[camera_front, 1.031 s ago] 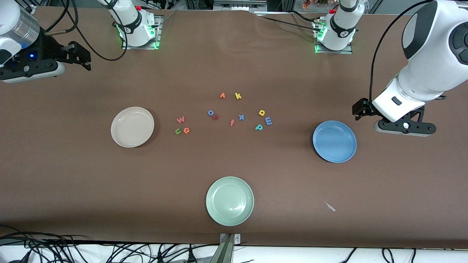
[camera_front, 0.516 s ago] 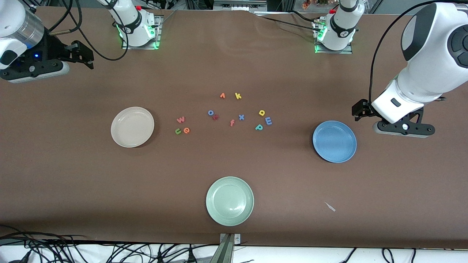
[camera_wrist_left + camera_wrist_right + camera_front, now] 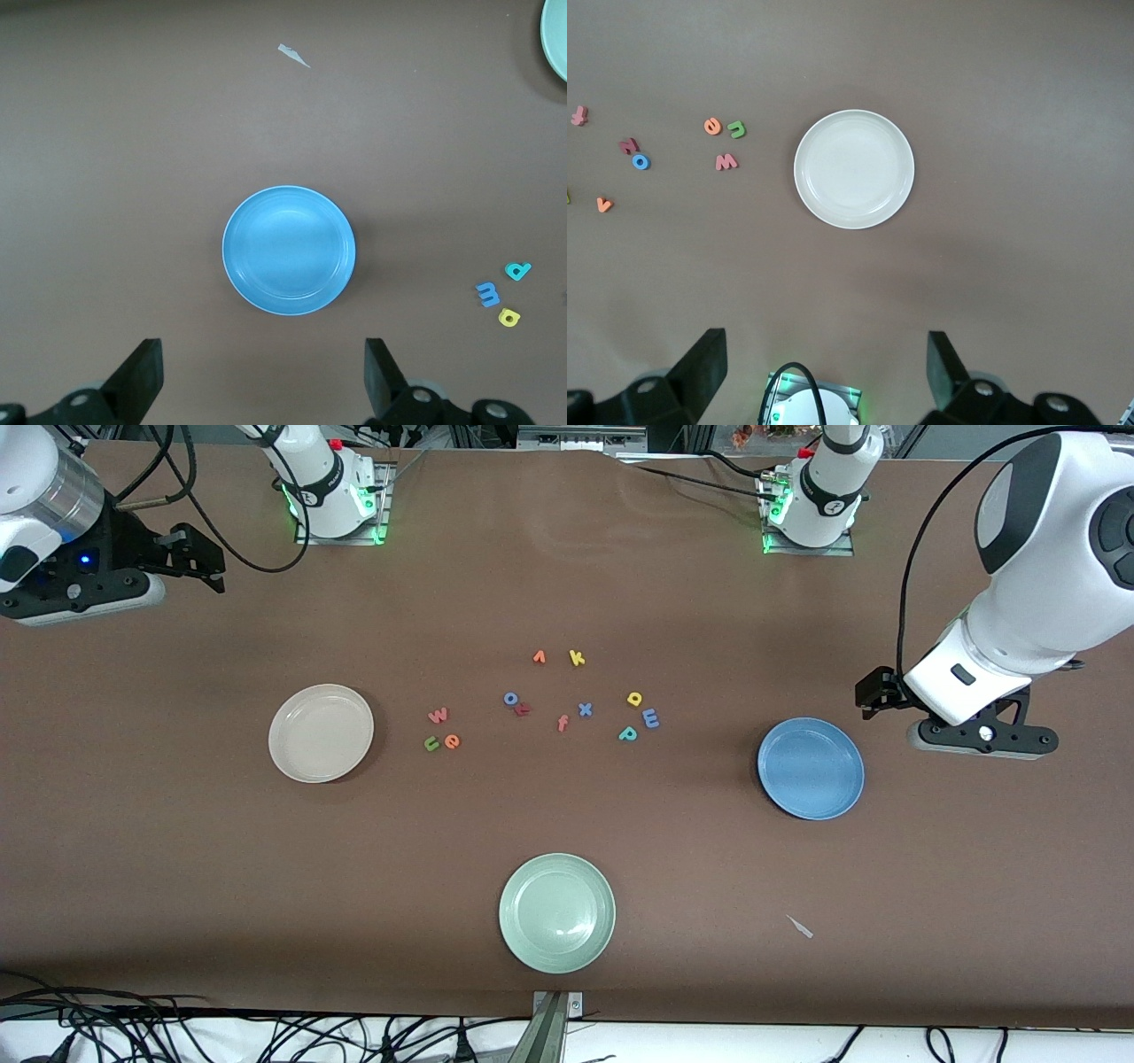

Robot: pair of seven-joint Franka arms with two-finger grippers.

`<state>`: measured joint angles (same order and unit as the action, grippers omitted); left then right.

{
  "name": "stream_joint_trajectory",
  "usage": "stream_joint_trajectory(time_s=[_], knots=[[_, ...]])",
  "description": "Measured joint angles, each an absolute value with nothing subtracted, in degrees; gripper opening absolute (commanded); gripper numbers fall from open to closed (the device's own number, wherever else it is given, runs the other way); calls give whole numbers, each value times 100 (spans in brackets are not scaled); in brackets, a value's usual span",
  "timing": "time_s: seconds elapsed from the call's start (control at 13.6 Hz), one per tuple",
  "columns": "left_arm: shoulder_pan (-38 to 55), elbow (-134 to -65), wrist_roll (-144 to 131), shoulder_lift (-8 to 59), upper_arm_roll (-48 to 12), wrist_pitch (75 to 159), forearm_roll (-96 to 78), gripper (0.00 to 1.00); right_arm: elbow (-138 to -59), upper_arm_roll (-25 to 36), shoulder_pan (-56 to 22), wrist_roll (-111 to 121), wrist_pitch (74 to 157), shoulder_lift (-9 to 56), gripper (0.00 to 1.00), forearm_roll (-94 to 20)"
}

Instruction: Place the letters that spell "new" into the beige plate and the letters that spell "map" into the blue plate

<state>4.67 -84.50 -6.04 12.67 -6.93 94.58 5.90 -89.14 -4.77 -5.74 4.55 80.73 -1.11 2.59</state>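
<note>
The beige plate [image 3: 321, 733] [image 3: 854, 169] lies empty toward the right arm's end. Beside it lie the pink-red w [image 3: 438, 715] [image 3: 726, 162], green n [image 3: 431, 744] [image 3: 736, 129] and orange e [image 3: 453, 741] [image 3: 713, 127]. The blue plate [image 3: 811, 768] [image 3: 289, 251] lies empty toward the left arm's end. The yellow a [image 3: 634, 699] [image 3: 508, 316], blue m [image 3: 651, 718] [image 3: 487, 293] and teal p [image 3: 627, 733] [image 3: 517, 270] sit together between the plates. My left gripper [image 3: 982, 740] [image 3: 263, 382] hangs open high beside the blue plate. My right gripper [image 3: 66, 593] [image 3: 824, 376] hangs open high over the table's corner.
Other letters lie mid-table: yellow k [image 3: 577, 658], orange v [image 3: 539, 657], blue o [image 3: 511, 698], a dark red letter [image 3: 523, 709], orange f [image 3: 562, 723], blue x [image 3: 585, 709]. A pale green plate [image 3: 556, 912] sits nearest the front camera; a white scrap [image 3: 800, 926] lies beside it.
Both arms have shifted only slightly in the air. The letters and plates have not moved.
</note>
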Motion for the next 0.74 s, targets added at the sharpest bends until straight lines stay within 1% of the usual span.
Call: stream_joint_trajectory(time_s=[0.29, 0.74], knots=[[445, -8402, -608, 1232, -667, 9458, 590, 100, -8917, -477, -611, 452, 8073, -105, 100, 259], [113, -8396, -594, 1083, -658, 9433, 393, 100, -8917, -474, -611, 451, 8073, -107, 100, 262]])
